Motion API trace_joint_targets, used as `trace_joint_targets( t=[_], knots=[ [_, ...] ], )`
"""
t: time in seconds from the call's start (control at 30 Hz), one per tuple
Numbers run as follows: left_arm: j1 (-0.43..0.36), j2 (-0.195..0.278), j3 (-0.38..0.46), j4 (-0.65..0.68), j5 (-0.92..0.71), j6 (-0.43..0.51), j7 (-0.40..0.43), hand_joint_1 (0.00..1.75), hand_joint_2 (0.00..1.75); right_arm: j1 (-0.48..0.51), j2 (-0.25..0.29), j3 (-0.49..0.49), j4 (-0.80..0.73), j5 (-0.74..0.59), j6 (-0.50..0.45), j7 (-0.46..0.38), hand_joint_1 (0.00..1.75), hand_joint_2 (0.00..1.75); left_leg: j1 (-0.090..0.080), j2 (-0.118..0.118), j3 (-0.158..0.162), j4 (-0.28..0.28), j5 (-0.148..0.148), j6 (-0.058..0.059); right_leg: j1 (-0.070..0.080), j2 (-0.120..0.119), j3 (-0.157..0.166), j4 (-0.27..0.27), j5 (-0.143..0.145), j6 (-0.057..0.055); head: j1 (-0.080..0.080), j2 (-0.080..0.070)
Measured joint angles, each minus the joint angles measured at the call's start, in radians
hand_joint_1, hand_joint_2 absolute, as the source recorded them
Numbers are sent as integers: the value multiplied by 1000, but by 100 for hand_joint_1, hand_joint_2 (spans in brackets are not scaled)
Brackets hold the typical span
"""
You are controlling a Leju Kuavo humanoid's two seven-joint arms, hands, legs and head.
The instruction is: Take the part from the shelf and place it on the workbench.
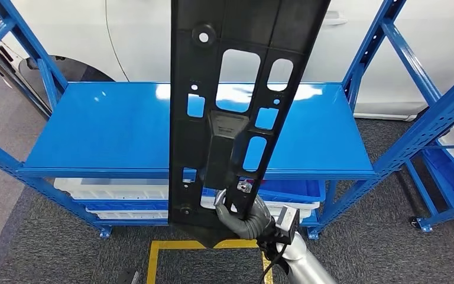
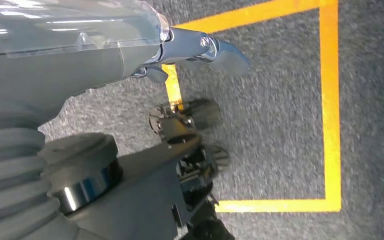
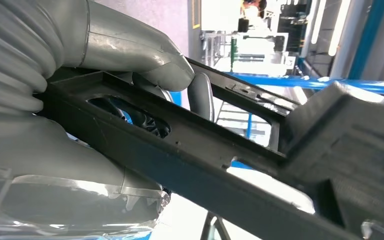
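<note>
Head view: right hand [image 1: 245, 216] grasps part [image 1: 236, 100] bottom; long axis upright.

Part [image 1: 236, 89] is standing upright in front of the shelf [image 1: 124, 127], right hand [image 1: 245, 216] gripping its lower end. Bins [image 1: 124, 189] are sitting on the tier below the shelf top. Car [image 1: 153, 35] is sitting behind the shelf. Second rack [image 1: 443, 118] is standing to the right. Left hand [image 2: 190, 130] is hanging over the floor marking [image 2: 330, 100].
</note>
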Motion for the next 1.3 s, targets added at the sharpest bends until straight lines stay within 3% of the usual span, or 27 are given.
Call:
trace_joint_targets(
  t=[0.03, 0.1, 0.17, 0.2, 0.27, 0.33, 0.47, 0.53, 0.6, 0.67, 0.7, 0.73, 0.8, 0.87, 0.97, 1.0, 1.03, 1.1, 1.17, 1.2, 1.23, 1.3],
  knots=[
    [0, 1, 1, 0, 2, -3, -5, 0, 175, 8, -2, 6, -10, -3, 3, 1, 168, 175, 1, 1, -16, 40, -26, -4, -2, -1, 3, -3, 2, -6, 0, 0],
    [1, 2, 4, 0, 10, -4, -13, 0, 175, 26, -4, 17, -26, -7, 10, 1, 168, 175, 3, 1, -71, 172, -95, -10, 0, -2, 4, -4, 1, -12, 0, 0],
    [1, 2, 9, 0, 20, 1, -14, 0, 175, 48, -9, 30, -39, -8, 13, 1, 168, 175, 3, 1, -109, 262, -124, -13, 2, -2, 5, -3, 0, -13, 0, 0],
    [1, 2, 13, 0, 25, 3, -11, 0, 175, 59, -11, 36, -45, -7, 12, 1, 168, 175, 3, 1, -101, 252, -111, -13, 2, -1, 5, -2, 0, -13, 0, 0],
    [-3, 2, 19, 0, 32, 13, 10, 0, 175, 83, -16, 46, -63, -4, 8, 2, 168, 175, 3, 1, -34, 125, -48, -7, 2, 1, 7, 1, -2, -10, 0, 0],
    [-7, 2, 24, 0, 38, 20, 34, 0, 175, 105, -20, 53, -85, -4, 6, 4, 168, 175, 0, 1, 29, 4, -9, 2, 6, 2, 6, 7, -6, -2, 0, 0],
    [-4, -3, 27, 0, 37, 8, 43, 0, 175, 142, -27, 58, -119, -4, 3, 22, 168, 175, -3, 1, 42, -27, 2, 24, 4, 3, 5, 10, -6, 19, 0, 0],
    [-3, -6, 27, 0, 36, 1, 43, 0, 175, 155, -31, 58, -132, -8, 1, 42, 168, 175, -1, 4, 39, -34, 13, 36, 3, 2, -13, 58, -49, 29, 0, 0],
    [1, -7, 27, 0, 35, -7, 44, 0, 175, 168, -36, 58, -140, -17, 0, 62, 168, 175, -1, 7, 31, -35, 19, 43, 2, 1, -60, 181, -127, 35, 0, 0],
    [8, -7, 27, 0, 35, -13, 45, 0, 175, 186, -41, 56, -142, -28, 0, 74, 168, 175, -2, 9, 21, -31, 23, 44, 1, 1, -95, 284, -170, 39, 0, 0],
    [12, -7, 27, 0, 36, -15, 47, 0, 175, 196, -44, 54, -142, -34, 0, 77, 168, 175, -2, 9, 16, -28, 24, 44, 0, 1, -88, 284, -164, 39, 0, 0],
    [17, -8, 27, 0, 36, -18, 49, 0, 175, 204, -46, 51, -142, -40, 1, 80, 168, 175, -2, 9, 11, -25, 26, 42, 0, 1, -60, 243, -142, 38, 0, 0],
    [24, -10, 27, 0, 36, -24, 56, 0, 175, 217, -49, 42, -142, -50, 0, 81, 168, 175, -3, 9, 5, -19, 29, 37, 1, 0, 26, 100, -89, 33, 0, 0],
    [29, -13, 27, 0, 34, -28, 63, 0, 175, 230, -50, 33, -143, -58, -6, 82, 168, 175, -5, 9, 1, -16, 35, 28, 6, 0, 69, 16, -65, 24, 0, 0],
    [38, -17, 27, 0, 31, -30, 74, 0, 175, 256, -50, 19, -150, -66, -17, 96, 168, 175, -5, 9, -4, -17, 45, 10, 8, 0, 62, 6, -49, 5, 0, 0],
    [42, -18, 27, 0, 31, -31, 76, 0, 175, 263, -50, 15, -154, -67, -17, 104, 168, 175, -5, 8, -10, -7, 32, 5, 6, -1, 57, 3, -41, -2, 0, 0],
    [46, -20, 27, 0, 31, -31, 78, 0, 175, 269, -50, 12, -157, -69, -17, 113, 168, 175, -4, 8, -22, 22, 3, 1, 4, -3, 50, -1, -31, -10, 0, 0],
    [53, -23, 27, 0, 32, -31, 80, 0, 175, 277, -49, 5, -161, -74, -16, 125, 168, 175, -1, 7, -60, 134, -88, -4, 4, -4, 30, -3, -14, -19, 0, 0],
    [59, -26, 27, 1, 33, -31, 80, 0, 175, 283, -49, -1, -161, -76, -15, 129, 168, 175, 1, 7, -83, 247, -155, -8, 8, -5, 5, -1, 4, -20, 0, 0],
    [61, -28, 27, 1, 34, -31, 81, 0, 175, 286, -50, -5, -161, -76, -15, 130, 168, 175, 2, 7, -73, 261, -163, -9, 10, -5, -8, 0, 13, -20, 0, 0],
    [61, -30, 27, 1, 34, -31, 82, 0, 175, 289, -50, -8, -161, -77, -15, 130, 168, 175, 3, 7, -40, 233, -154, -8, 11, -5, -21, 2, 22, -18, 0, 0],
    [59, -34, 27, 1, 35, -31, 83, 0, 175, 292, -51, -14, -161, -79, -15, 130, 168, 175, 2, 7, 67, 84, -118, -1, 12, -4, -42, 8, 39, -12, 0, 0]
  ],
)
